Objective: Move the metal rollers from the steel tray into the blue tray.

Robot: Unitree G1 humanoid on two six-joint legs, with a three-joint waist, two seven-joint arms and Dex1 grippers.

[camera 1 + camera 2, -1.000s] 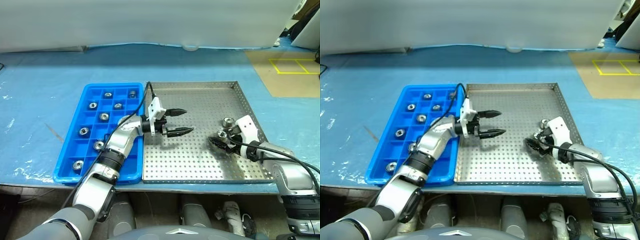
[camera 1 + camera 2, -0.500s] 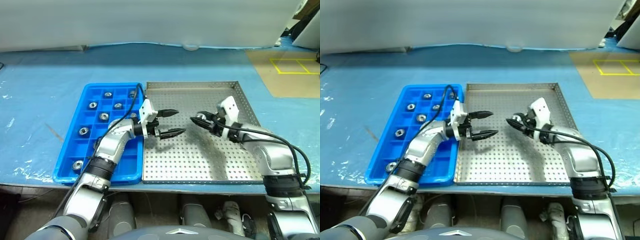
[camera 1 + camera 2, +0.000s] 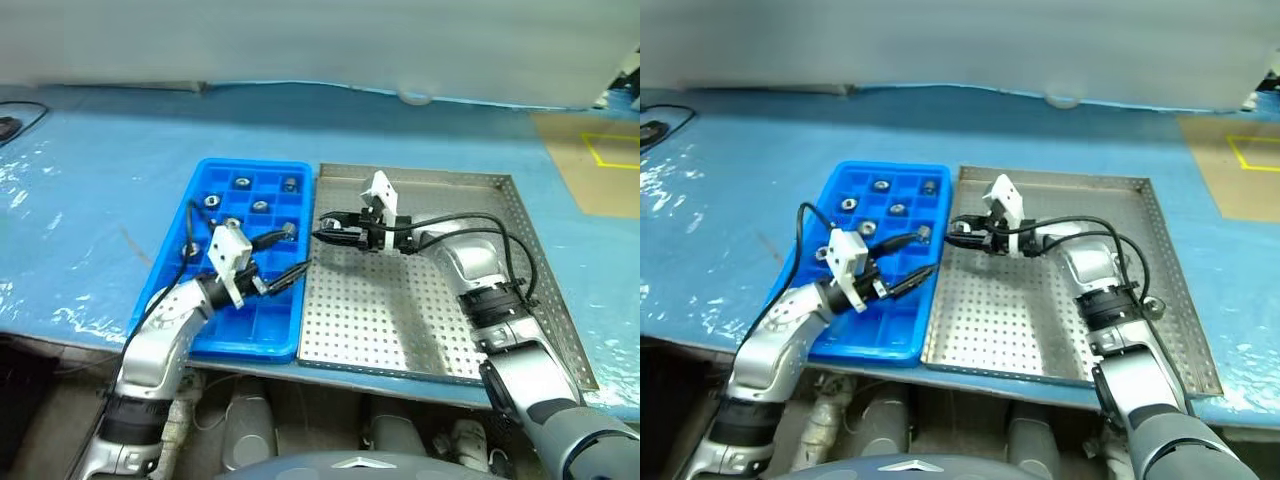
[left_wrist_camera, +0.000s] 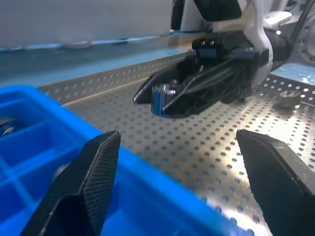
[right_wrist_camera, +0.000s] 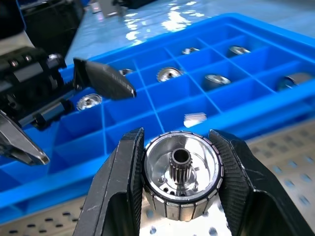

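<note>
My right gripper (image 3: 323, 232) is shut on a shiny metal roller (image 5: 180, 173) and holds it above the left edge of the steel tray (image 3: 400, 312), beside the blue tray (image 3: 245, 347). My left gripper (image 3: 296, 251) stands open and empty over the blue tray's right side, with its tips pointing at the right gripper. Several rollers (image 3: 259, 206) lie in the blue tray's far compartments. Another roller (image 4: 288, 98) rests on the perforated steel tray behind the right gripper.
Both trays sit side by side on a table under a blue plastic sheet (image 3: 90, 190). A grey panel (image 3: 300, 40) stands behind it. Black cables loop over both arms, and a dark cord (image 3: 12, 124) lies at the far left.
My right gripper has shut on a roller at the steel tray's right side, lifted it and carried it left to the blue tray's edge. My left gripper has drawn back left over the blue tray. The camera has turned.
</note>
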